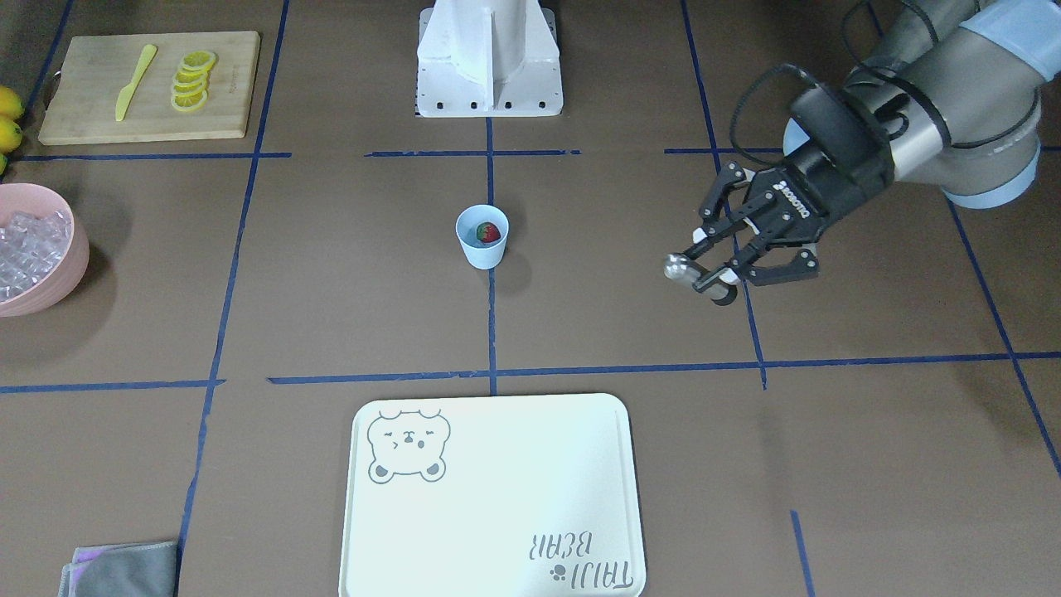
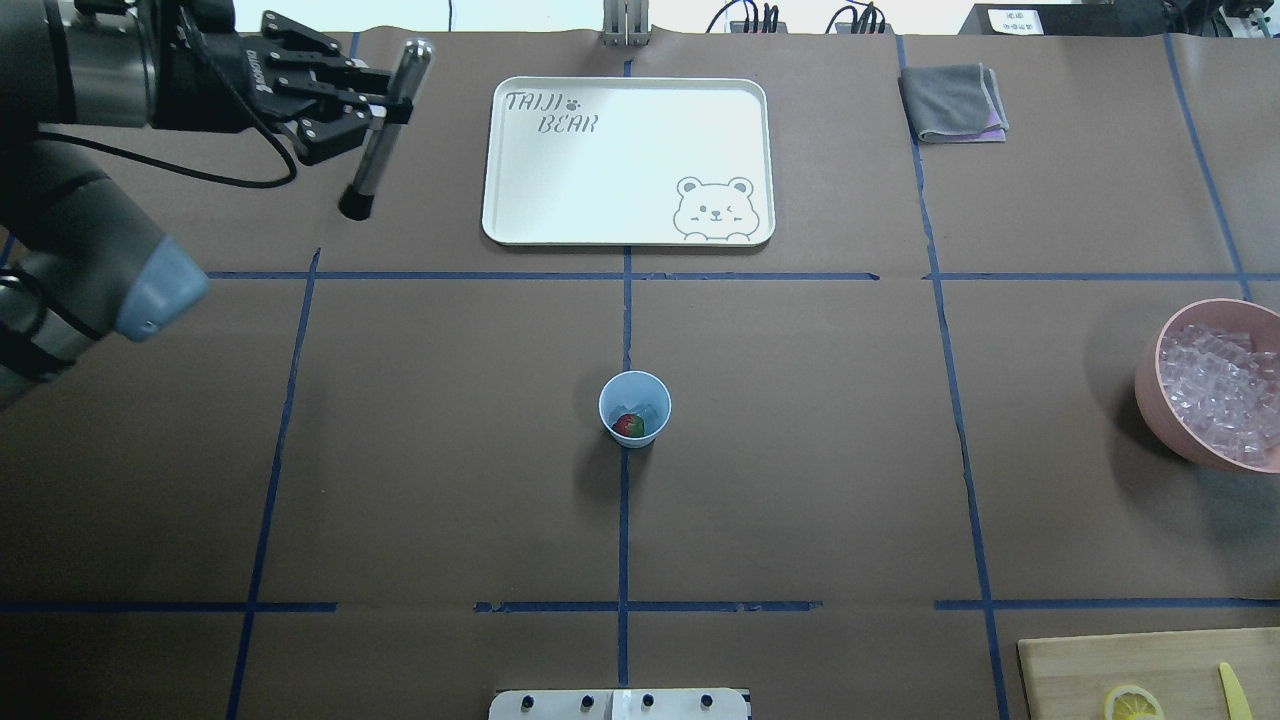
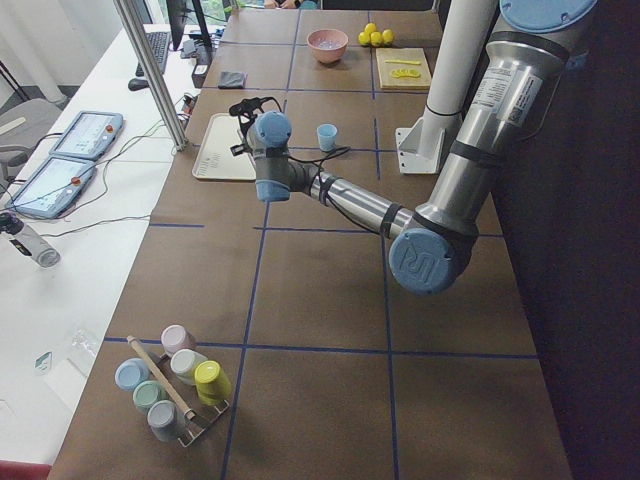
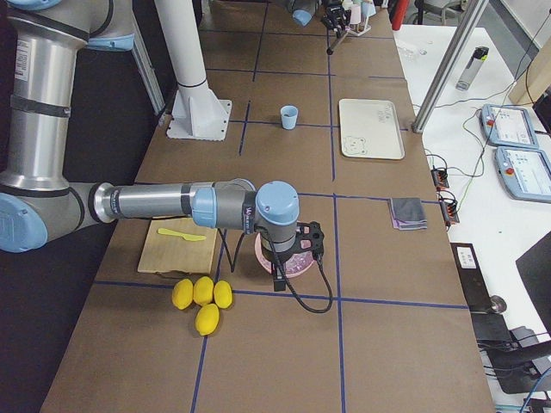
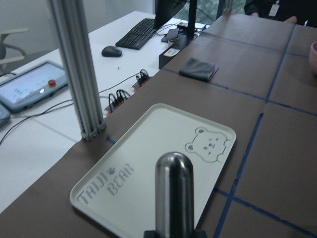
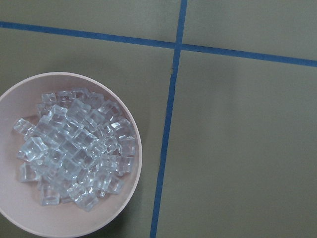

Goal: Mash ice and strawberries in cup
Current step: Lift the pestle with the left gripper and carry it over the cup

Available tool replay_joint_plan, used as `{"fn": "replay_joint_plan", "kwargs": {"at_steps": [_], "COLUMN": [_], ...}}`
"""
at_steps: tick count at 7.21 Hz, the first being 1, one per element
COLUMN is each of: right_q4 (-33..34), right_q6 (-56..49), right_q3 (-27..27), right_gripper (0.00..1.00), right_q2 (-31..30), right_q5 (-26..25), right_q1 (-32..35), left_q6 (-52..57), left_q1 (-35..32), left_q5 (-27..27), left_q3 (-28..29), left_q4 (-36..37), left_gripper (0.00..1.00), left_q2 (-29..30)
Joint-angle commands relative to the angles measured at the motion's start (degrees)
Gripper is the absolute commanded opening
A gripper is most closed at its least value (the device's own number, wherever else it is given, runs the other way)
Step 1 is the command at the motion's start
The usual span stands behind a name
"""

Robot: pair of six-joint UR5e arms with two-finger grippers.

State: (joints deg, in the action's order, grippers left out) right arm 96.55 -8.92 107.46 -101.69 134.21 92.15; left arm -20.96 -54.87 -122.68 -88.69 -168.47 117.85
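**Left gripper** [image 2: 372,105]: closed round a metal muddler [image 2: 376,150], clamped near the rounded steel top. The rod hangs tilted, black foot lowest, raised off the table.

**Cup** [image 2: 603,402]: stands upright on the table's centre line, well apart from the left gripper, nearer the robot's base and further toward the table's middle. Nothing touches it.

**Strawberry** [image 2: 627,425]: lies inside the cup at the bottom, far from the muddler's foot.

**Tray** [image 2: 620,160]: white with a bear print. It lies flat just beside the muddler, on the side toward the table's middle.

**Right gripper** [image 4: 291,251]: hangs beside the pink bowl [image 6: 140,158]. It shows plainly in the right side view, and its fingers do not appear in its own wrist view. It is open.

**Ice** [image 6: 74,148]: heaped in the pink bowl, off to one side of the right gripper.

**Hidden or unclear:**
- A pale patch beside the berry in the cup may be ice, but this cannot be told.
- The bowl is cut off at the frame edge in the overhead and front views.
- The muddler's foot is out of frame in the left wrist view.

**Appearance:**
- The cup is pale blue, tapered and without a handle.
- The berry is red with a green top.
- The ice is clear, glassy small cubes.
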Motion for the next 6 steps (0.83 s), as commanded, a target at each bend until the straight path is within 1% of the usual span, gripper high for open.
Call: {"fn": "replay_joint_plan", "kwargs": {"at_steps": [1, 3, 4, 6], "right_q4": [0.04, 0.04, 0.04, 0.04], "right_q6": [0.05, 0.05, 0.05, 0.05], "right_q3": [-0.14, -0.05, -0.05, -0.14], "right_gripper": [1.00, 1.00, 1.00, 1.00], "right_q2": [1.05, 1.05, 1.05, 1.05], "right_q5": [0.09, 0.26, 0.26, 0.26], "right_q1": [-0.04, -0.21, -0.21, -0.21], "left_q6": [-0.48, -0.57, -0.57, -0.22], "left_q1": [8.41, 21.49, 25.99, 30.42], "left_q5": [7.93, 23.11, 29.11, 35.20], "left_q3": [2.29, 2.03, 1.85, 2.46], "left_q4": [-14.89, -23.62, -25.48, -28.66], "left_gripper": [0.00, 0.00, 0.00, 0.00], "left_q2": [0.45, 0.54, 0.88, 2.03]}}
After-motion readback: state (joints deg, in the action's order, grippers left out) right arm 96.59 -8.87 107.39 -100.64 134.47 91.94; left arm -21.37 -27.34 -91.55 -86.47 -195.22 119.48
